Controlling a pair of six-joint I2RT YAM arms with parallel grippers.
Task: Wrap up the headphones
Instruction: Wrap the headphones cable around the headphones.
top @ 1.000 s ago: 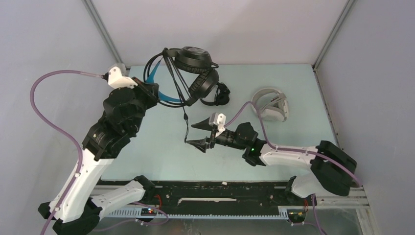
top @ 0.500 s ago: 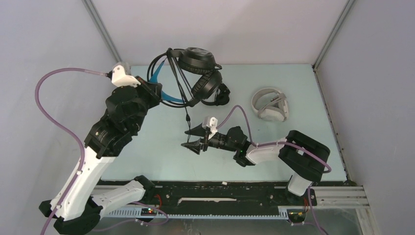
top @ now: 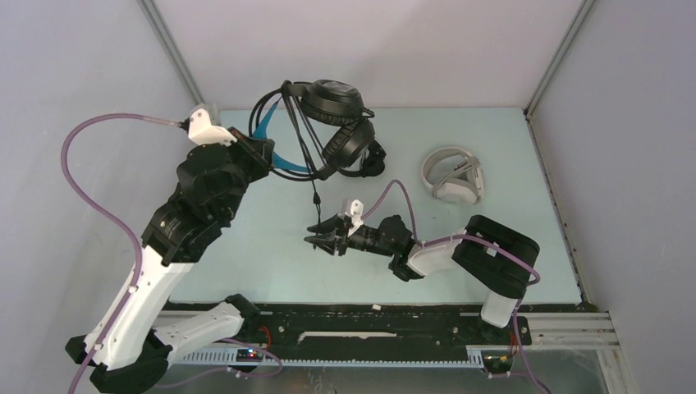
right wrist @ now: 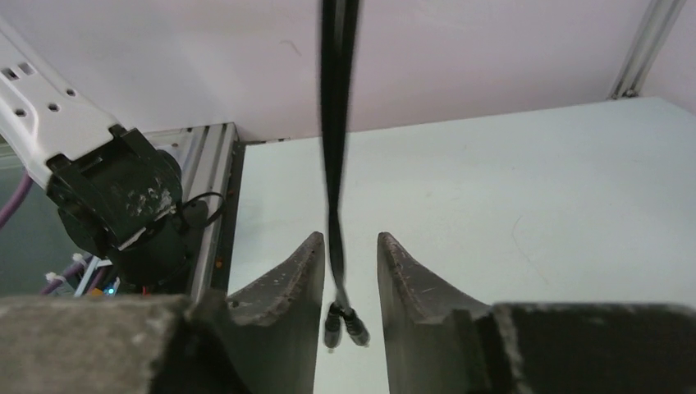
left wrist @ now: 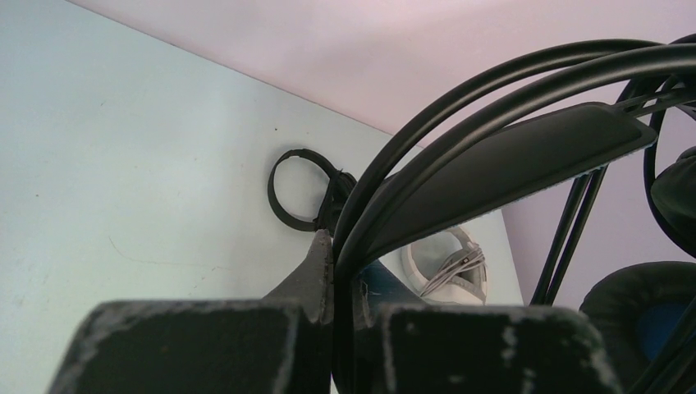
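My left gripper (top: pixel 259 153) is shut on the blue-lined headband of the bulky black headphones (top: pixel 332 100) and holds them above the table's far left. In the left wrist view the jaws (left wrist: pixel 345 250) pinch the headband (left wrist: pixel 492 164). The headphones' cable (top: pixel 314 190) hangs down, and its two plugs (right wrist: pixel 345 325) dangle between the fingers of my right gripper (top: pixel 323 233). In the right wrist view that gripper (right wrist: pixel 349 246) is open with a narrow gap, and the cable (right wrist: pixel 333 164) touches neither finger. The white headset (top: pixel 453 175) lies at the right. The slim black headset (top: pixel 373 158) lies behind the bulky one.
The white headset (left wrist: pixel 447 267) and a loop of the slim black headset (left wrist: pixel 286 187) show past the left fingers. The enclosure's grey walls stand close at the back and sides. The black rail (top: pixel 369 324) runs along the near edge.
My right gripper has moved left to the hanging cable end and its jaws have narrowed around it. The left gripper has shifted the bulky headphones slightly.
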